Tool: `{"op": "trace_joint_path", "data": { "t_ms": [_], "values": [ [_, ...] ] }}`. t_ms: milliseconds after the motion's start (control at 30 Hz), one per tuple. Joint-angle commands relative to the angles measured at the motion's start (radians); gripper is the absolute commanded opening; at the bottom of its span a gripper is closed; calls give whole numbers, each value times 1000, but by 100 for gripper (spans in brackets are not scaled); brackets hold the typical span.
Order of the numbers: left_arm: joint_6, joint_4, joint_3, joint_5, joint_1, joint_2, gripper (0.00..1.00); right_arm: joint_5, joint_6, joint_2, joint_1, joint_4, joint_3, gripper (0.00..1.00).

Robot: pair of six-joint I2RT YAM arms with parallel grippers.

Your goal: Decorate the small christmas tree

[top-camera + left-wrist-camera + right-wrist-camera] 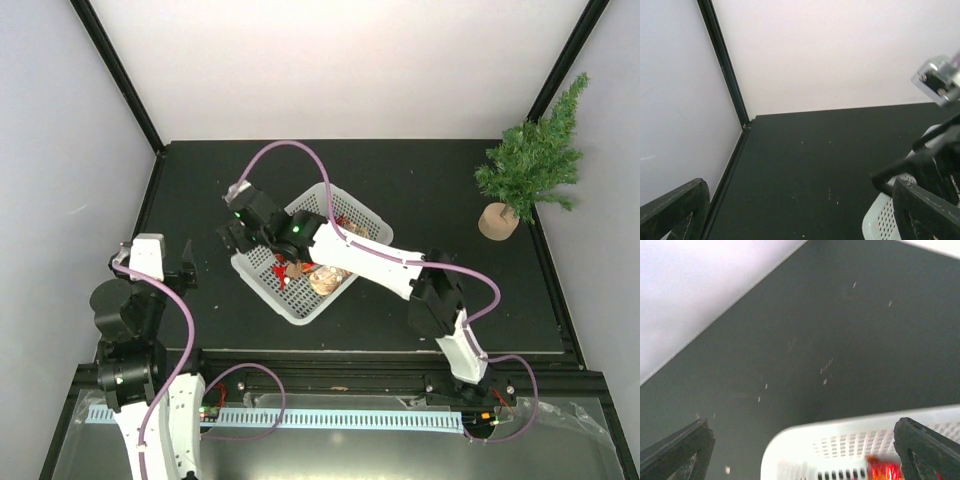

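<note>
Right arm: stretched diagonally across the dark surface (420, 190). The right end effector (230, 237) hovers over the left corner of the white basket (300, 312), jaws spread wide and empty. Left arm: folded close to its base. The left end effector (186, 268) is likewise fully spread and grips nothing. The small christmas tree (533, 155) stands upright in the far right corner, well apart from both.

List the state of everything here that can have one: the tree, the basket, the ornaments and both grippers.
small christmas tree: upright in the far right corner, no ornaments visible on it.
white basket: upright, holding ornaments.
ornaments: in the basket.
left gripper: open, empty, away from the basket.
right gripper: open, empty, over the basket's edge.
</note>
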Motion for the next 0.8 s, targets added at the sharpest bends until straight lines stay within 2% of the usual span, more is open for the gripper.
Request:
{"op": "trace_joint_path", "data": {
  "t_ms": [0,100,200,333,567,767],
  "values": [
    [-27,41,-6,-5,11,-14,99,94,-40,137,-22,-83,204,99],
    [-26,40,-6,42,12,-13,99,119,-66,283,-38,-203,414,99],
    [-21,44,-12,42,12,-32,99,100,-47,353,-65,-232,470,99],
    [-19,46,-16,71,12,-54,99,93,-57,305,-68,-154,332,98],
    [-7,49,-26,139,12,-61,99,79,-80,248,-67,-137,203,98],
    [-2,51,-32,155,12,-70,99,54,-83,160,-65,-86,9,98]
  ]
}}
